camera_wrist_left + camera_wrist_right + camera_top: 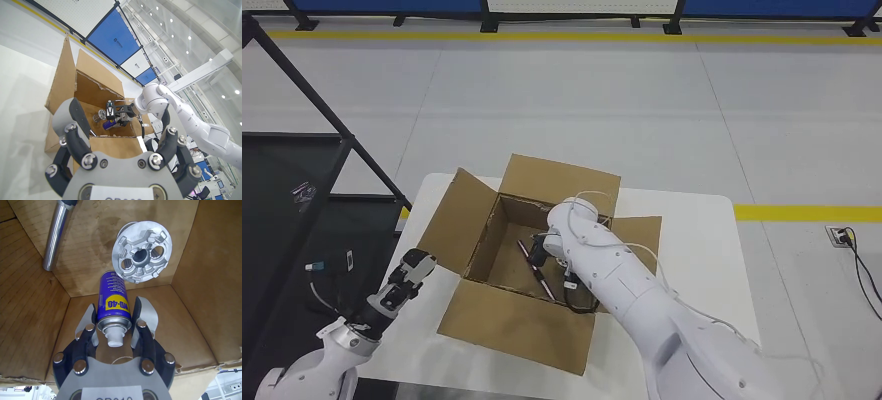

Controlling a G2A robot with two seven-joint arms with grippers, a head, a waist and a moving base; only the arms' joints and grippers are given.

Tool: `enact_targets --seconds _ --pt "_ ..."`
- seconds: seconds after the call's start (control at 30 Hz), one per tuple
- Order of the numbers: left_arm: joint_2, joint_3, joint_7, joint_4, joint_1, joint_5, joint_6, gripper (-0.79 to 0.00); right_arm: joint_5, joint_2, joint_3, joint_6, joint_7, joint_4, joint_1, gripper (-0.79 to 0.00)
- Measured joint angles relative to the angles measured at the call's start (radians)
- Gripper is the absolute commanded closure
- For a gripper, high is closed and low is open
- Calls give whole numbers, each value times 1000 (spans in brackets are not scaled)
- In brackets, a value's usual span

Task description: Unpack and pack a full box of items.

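An open cardboard box [492, 210] stands on the white table [692, 230] with its flaps spread out. My right gripper [115, 305] is down inside the box, closing on a blue and yellow spray can [113, 300] from its sides, nozzle end toward the wrist. On the box floor just beyond the can lie a silver metal hub [141, 256] and a chrome rod [54, 236]. My left gripper [121, 108] is open and holds nothing, outside the box off its near left corner [414, 268]. From there the box [62, 75], the can [108, 125] and the hub [101, 113] are in sight.
A black metal frame [302, 200] stands left of the table, close to the left arm. The white table has bare surface to the right of the box. The box walls [208, 294] close in around my right gripper.
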Motion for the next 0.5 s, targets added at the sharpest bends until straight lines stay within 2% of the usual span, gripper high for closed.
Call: enact_targets --seconds 0.07,0.2,0.5 --pt "1 0 -1 -1 1 0 -2 -785 4 -5 -10 4 4 7 0 -317" --pt "2 -3 -1 -1 5 -1 -4 -785 19 -12 -24 6 6 18 5 0" --pt "4 -6 -3 -1 10 -5 -8 -785 45 -10 -22 -18 -18 15 47 0"
